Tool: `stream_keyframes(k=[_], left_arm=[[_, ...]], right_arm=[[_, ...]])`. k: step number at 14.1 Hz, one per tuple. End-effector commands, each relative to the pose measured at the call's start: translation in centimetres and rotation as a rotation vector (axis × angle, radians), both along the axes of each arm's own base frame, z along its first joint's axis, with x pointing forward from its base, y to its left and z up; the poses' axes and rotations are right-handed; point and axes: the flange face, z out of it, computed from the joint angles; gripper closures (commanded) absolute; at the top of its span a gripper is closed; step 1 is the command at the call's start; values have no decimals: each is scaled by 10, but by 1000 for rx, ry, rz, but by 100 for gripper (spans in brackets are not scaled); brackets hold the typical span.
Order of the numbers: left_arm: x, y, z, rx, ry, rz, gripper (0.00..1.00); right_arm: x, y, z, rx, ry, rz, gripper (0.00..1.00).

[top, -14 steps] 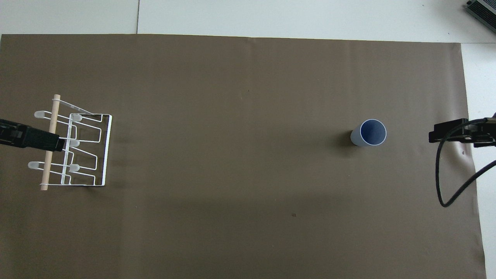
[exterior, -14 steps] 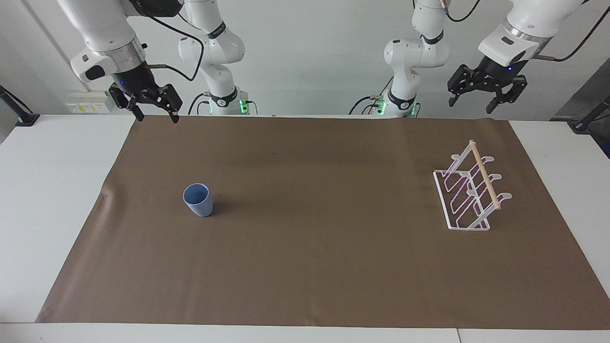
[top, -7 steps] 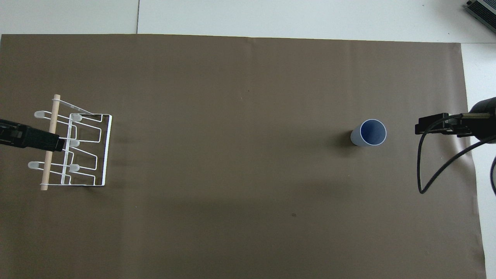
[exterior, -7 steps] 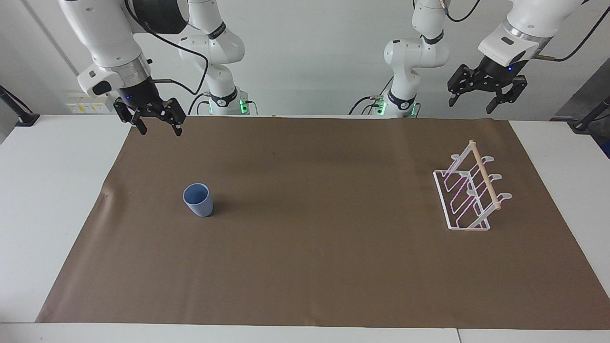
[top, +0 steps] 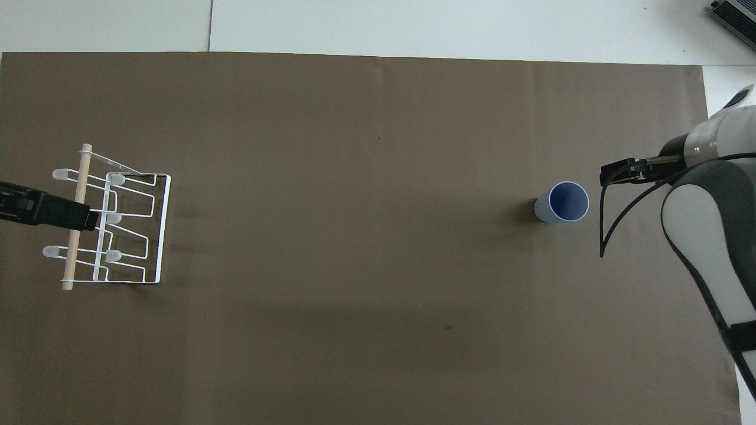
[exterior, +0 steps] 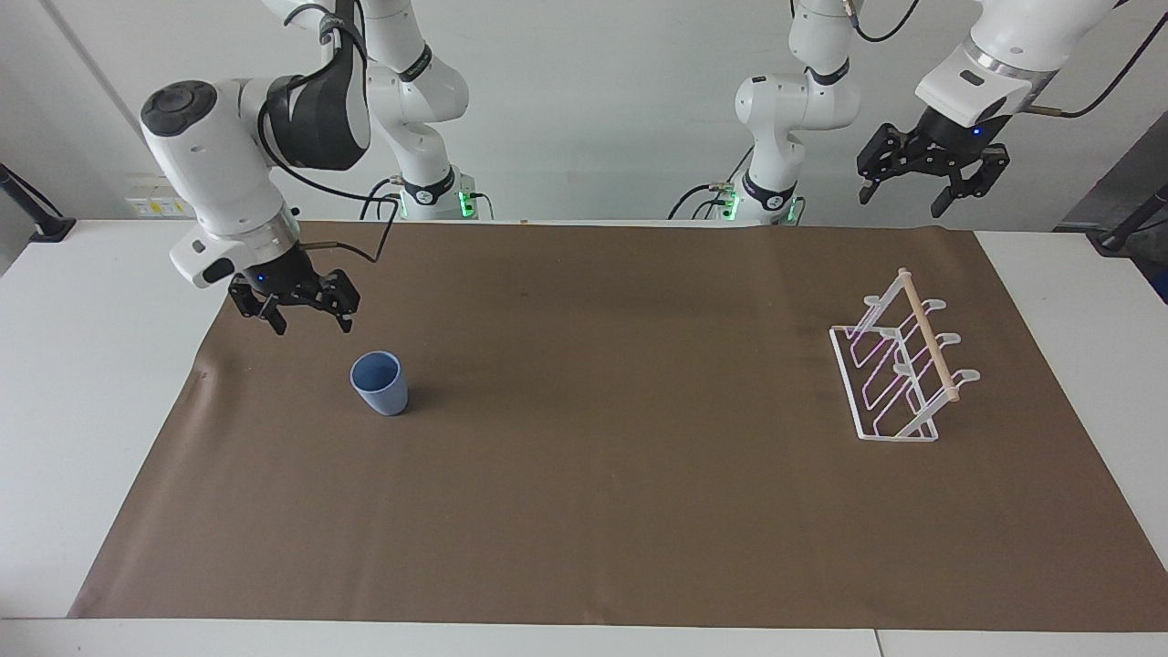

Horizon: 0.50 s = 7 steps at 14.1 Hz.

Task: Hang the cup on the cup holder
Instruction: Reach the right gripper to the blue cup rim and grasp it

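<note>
Reaching for the cup [exterior: 379,382] is, by my reading, the step in hand, and it falls to the right gripper [exterior: 304,319], which hangs with its fingers spread and empty over the brown mat [exterior: 584,511], near the cup at the right arm's end of the table. To do it well, I would bring the fingers down on 2 facing sides of the wall, below the rim, and close gently, since a light plastic tumbler could tip or skid if one finger arrives first. A grip around the middle should leave the open mouth free for a prong later. The cup stands upright, mouth up, pale blue, plain, without a handle, narrowing toward its base. The cup holder [exterior: 899,370], a slanted white wire rack with clear-tipped prongs and a wooden rod on top, sits well apart at the left arm's end. The left gripper [exterior: 931,182] waits raised there, fingers open, holding nothing.
</note>
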Motion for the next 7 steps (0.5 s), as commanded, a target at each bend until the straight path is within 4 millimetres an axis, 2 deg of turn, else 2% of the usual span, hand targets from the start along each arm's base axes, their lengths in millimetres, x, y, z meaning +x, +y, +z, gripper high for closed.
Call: stream_keyframes(k=[1,3,7], left_arm=[[-9,2,0,15,6,4,0],[-9,2,0,15,6,4,0],[-9,2,0,15,6,4,0]], right_arm=[[-1,0,-51,10,-7,91,0],[-10,1,-82,5,-33,95,0],[-13,3,-106,2,-28,104,0]])
